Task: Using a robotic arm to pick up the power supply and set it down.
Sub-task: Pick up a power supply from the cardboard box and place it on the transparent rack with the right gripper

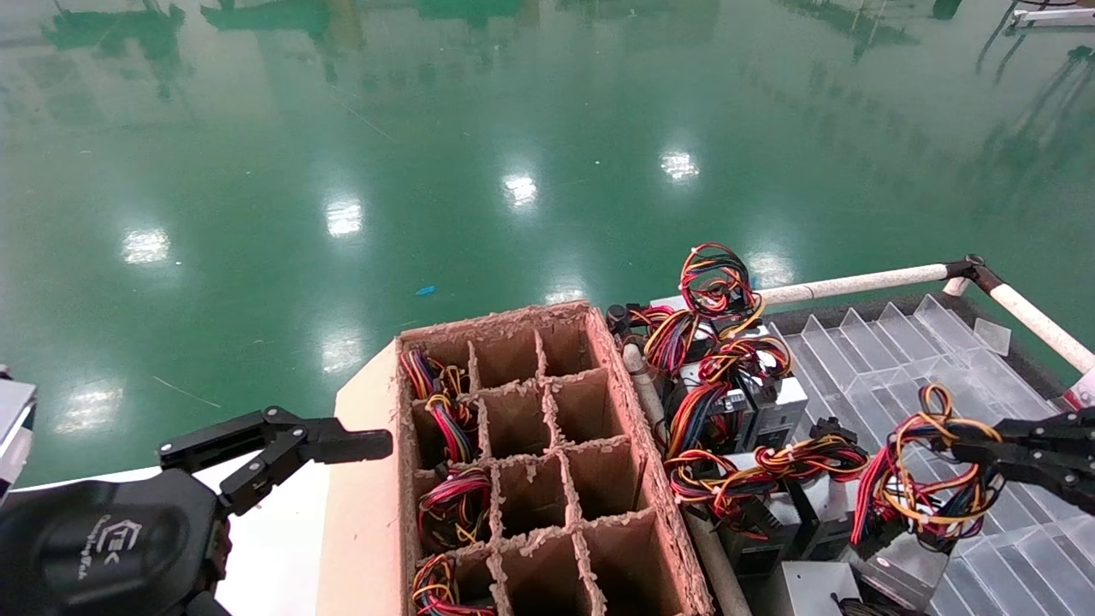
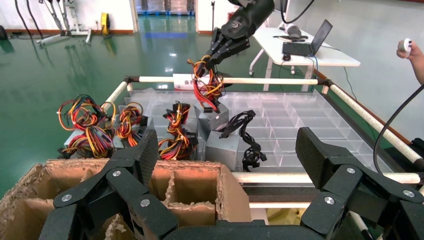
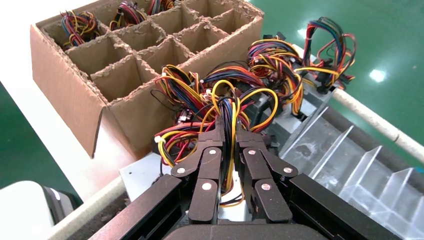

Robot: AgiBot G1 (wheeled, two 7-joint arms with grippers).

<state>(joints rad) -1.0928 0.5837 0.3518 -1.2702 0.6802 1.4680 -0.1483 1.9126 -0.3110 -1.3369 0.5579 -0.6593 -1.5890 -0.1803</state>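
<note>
My right gripper (image 1: pixel 962 449) is shut on the looped red, orange, yellow and black wires (image 1: pixel 928 500) of a power supply over the clear tray. In the right wrist view the wires (image 3: pixel 227 100) run straight between the closed fingers of the right gripper (image 3: pixel 227 127). The left wrist view shows that gripper (image 2: pixel 216 54) from afar, with the silver-grey box (image 2: pixel 215 119) tilted below the bundle. I cannot tell whether the box is clear of the tray. My left gripper (image 1: pixel 359 445) is open and empty beside the cardboard box's left wall; its jaws stand wide apart (image 2: pixel 227 150).
The brown cardboard divider box (image 1: pixel 530 462) holds wire bundles in its left column of cells. Several more power supplies (image 1: pixel 753 402) crowd the clear compartment tray (image 1: pixel 898 359), framed by a white rail (image 1: pixel 855 282). A person's hand (image 2: pixel 412 50) shows at far right.
</note>
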